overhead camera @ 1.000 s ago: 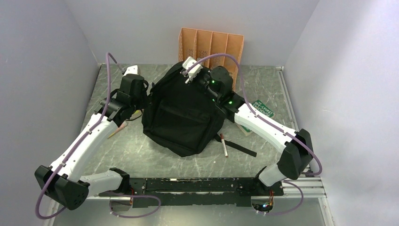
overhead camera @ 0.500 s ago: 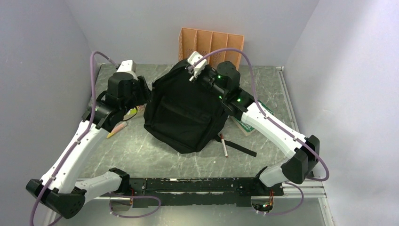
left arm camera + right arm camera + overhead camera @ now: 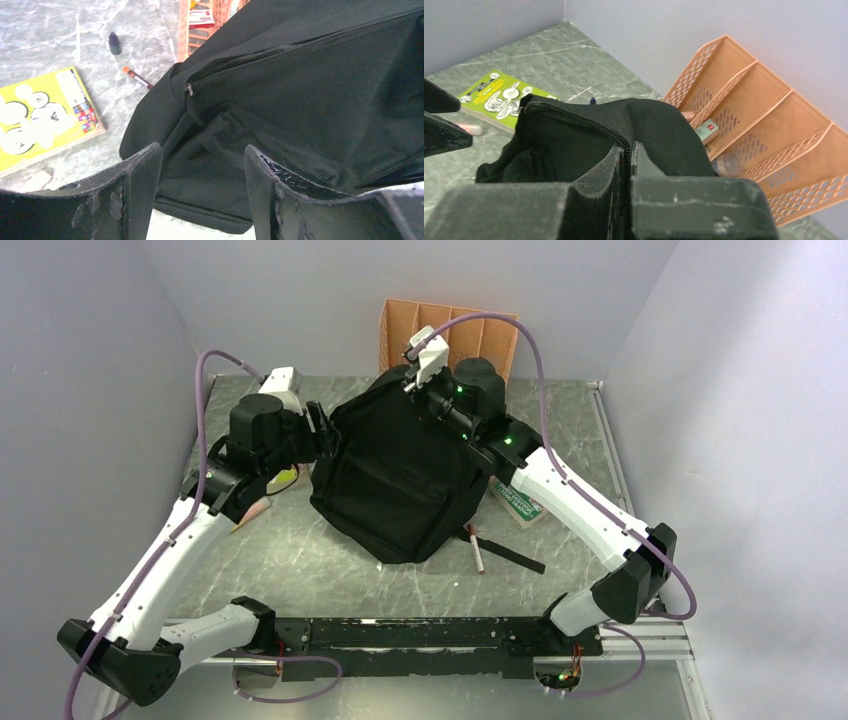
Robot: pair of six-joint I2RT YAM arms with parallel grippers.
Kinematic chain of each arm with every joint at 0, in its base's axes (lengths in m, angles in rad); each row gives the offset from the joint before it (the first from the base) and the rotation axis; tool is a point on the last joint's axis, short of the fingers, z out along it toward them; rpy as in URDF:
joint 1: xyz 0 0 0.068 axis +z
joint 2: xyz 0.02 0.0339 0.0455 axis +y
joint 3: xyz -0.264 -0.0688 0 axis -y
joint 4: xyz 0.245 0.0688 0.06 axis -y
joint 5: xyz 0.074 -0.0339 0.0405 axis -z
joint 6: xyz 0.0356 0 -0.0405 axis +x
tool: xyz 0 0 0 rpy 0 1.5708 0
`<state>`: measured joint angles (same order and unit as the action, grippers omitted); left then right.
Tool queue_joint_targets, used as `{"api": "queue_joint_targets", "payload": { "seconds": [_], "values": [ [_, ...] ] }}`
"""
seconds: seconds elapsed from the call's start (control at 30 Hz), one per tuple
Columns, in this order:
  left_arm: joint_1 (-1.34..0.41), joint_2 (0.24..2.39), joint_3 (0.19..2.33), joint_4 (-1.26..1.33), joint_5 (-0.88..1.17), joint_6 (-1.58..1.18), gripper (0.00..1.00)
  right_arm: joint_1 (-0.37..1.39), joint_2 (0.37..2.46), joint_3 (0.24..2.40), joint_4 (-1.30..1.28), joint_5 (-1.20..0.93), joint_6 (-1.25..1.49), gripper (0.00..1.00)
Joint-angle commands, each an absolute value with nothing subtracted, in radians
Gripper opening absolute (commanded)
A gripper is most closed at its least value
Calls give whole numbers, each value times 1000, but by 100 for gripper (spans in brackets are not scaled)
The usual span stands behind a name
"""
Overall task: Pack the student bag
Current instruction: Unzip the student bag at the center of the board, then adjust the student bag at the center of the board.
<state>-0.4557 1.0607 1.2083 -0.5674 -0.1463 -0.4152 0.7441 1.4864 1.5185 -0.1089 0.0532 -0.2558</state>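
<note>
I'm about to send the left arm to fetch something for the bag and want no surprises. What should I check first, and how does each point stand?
1. Right gripper shut on the student bag at its zipper edge: ok.
2. Left gripper open, nothing held: ok.
3. Bag mouth wide enough for loading: cannot tell; only a dark gap shows below the zipper.
4. Yellow book lies flat on the table, left of the bag: ok.
5. Pen lies free on the table, right of the bag: ok.
</note>
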Motion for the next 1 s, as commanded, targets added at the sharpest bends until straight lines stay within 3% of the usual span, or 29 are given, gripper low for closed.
{"api": "queue_joint_targets", "payload": {
  "seconds": [0.0,0.43,0.77,0.97],
  "values": [
    [-451,1072,1195,-460,-34,-427,66,737,1477,1564,-122,78,-122,0],
    [-451,1113,1111,-494,-122,-496,66,737,1474,1556,-165,114,12,0],
    [-458,1102,861,-219,113,-924,70,738,1443,1496,-97,155,60,0],
    [-466,1112,787,-48,129,-1035,73,738,1437,1481,-88,128,84,0]
  ]
}}
